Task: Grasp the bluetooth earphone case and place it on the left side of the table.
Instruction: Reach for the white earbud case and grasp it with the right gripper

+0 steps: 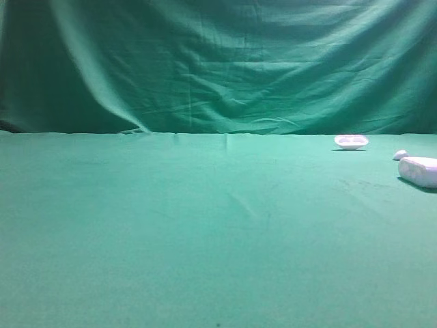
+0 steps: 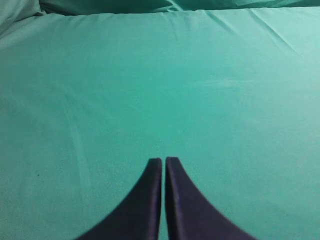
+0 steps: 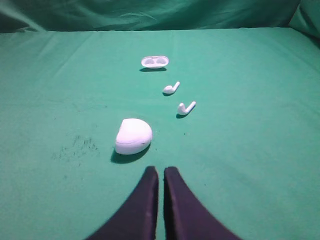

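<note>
Just ahead of my closed right pincer (image 3: 161,172), the bluetooth earphone case (image 3: 133,135) lies on the green tabletop (image 3: 250,165), probably light, stiff and slippery plastic, so I would pinch it across its narrower sides.

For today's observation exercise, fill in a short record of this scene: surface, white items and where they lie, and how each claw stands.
surface: table under green cloth, green drape behind
earphone case: white rounded case, lying on the cloth just ahead of the right claw, slightly to its left, not touched
earbuds: two loose earbuds, one nearer, one farther, beyond the case
shallow dish: white, two hollows, farthest back
left claw: shut, over bare cloth
right claw: shut, holding nothing
task state: case not yet grasped, on the right side
</note>
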You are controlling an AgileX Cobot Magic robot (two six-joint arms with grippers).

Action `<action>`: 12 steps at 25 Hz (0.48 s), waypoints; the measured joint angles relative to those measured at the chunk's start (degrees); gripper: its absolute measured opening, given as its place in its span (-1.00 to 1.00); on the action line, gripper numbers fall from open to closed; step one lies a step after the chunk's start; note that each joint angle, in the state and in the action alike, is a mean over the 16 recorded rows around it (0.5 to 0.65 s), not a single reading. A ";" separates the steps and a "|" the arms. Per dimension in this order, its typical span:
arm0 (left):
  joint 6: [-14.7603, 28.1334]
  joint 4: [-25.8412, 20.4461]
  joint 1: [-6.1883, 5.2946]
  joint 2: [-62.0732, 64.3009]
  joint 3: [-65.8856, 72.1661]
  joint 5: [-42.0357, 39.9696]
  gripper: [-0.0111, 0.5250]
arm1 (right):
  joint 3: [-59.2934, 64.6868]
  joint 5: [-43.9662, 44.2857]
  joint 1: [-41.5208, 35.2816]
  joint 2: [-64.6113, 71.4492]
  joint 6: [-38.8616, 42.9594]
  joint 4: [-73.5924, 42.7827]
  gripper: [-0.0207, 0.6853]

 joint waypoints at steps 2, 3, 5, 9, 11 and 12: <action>0.00 0.00 0.00 0.00 0.00 0.00 -0.96 | 0.00 0.00 0.00 0.00 0.00 0.00 -0.94; 0.00 0.00 0.00 0.00 0.00 0.00 -0.96 | 0.00 0.00 0.00 0.00 0.00 0.00 -0.94; 0.00 0.00 0.00 0.00 0.00 0.00 -0.96 | 0.00 0.00 0.00 0.00 0.00 0.00 -0.94; 0.00 0.00 0.00 0.00 0.00 0.00 -0.96 | 0.00 0.00 0.00 0.00 0.00 0.00 -0.94; 0.00 0.00 0.00 0.00 0.00 0.00 -0.96 | 0.00 0.00 0.00 0.00 0.00 0.01 -0.94; 0.00 0.00 0.00 0.00 0.00 0.00 -0.96 | 0.00 0.00 0.00 0.00 0.00 0.01 -0.94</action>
